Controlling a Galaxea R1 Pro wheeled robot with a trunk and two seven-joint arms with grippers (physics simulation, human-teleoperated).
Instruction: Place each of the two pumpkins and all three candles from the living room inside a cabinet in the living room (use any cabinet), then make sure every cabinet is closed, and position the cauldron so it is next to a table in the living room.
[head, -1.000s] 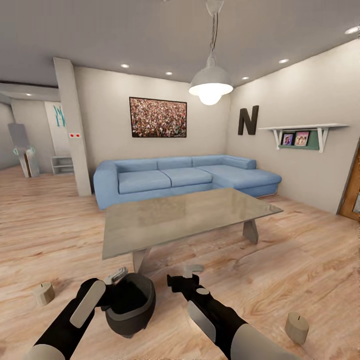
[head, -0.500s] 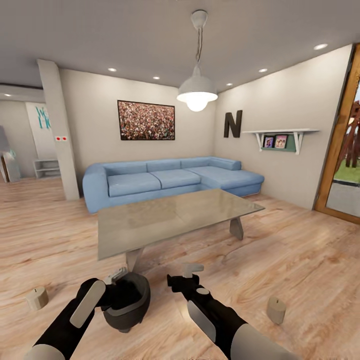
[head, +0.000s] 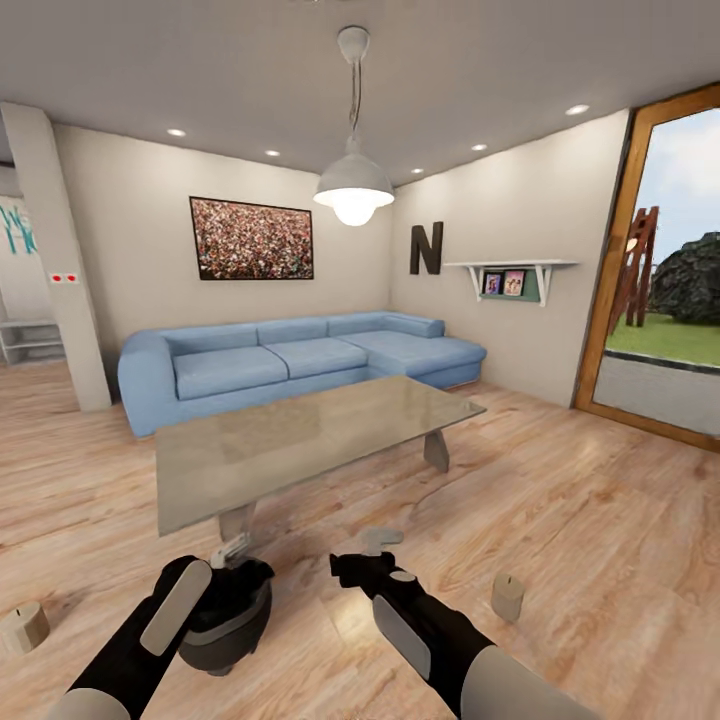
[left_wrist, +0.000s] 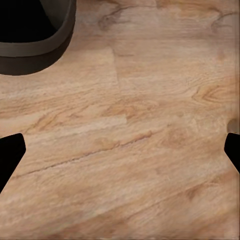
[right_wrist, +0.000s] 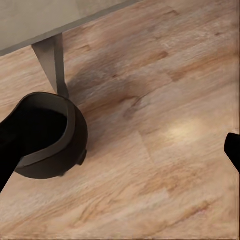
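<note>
cauldron (head: 228, 615) on the floor beside the table (head: 300, 445); both grippers' fingers spread apart.

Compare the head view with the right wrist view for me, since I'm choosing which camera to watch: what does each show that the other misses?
Head view alone: the blue sofa, the pendant lamp, two candles on the floor, and both forearms.

Right wrist view alone: the cauldron's dark inside from above, close beside the table leg.

Both: the cauldron on the wood floor, and the glass-topped table.
</note>
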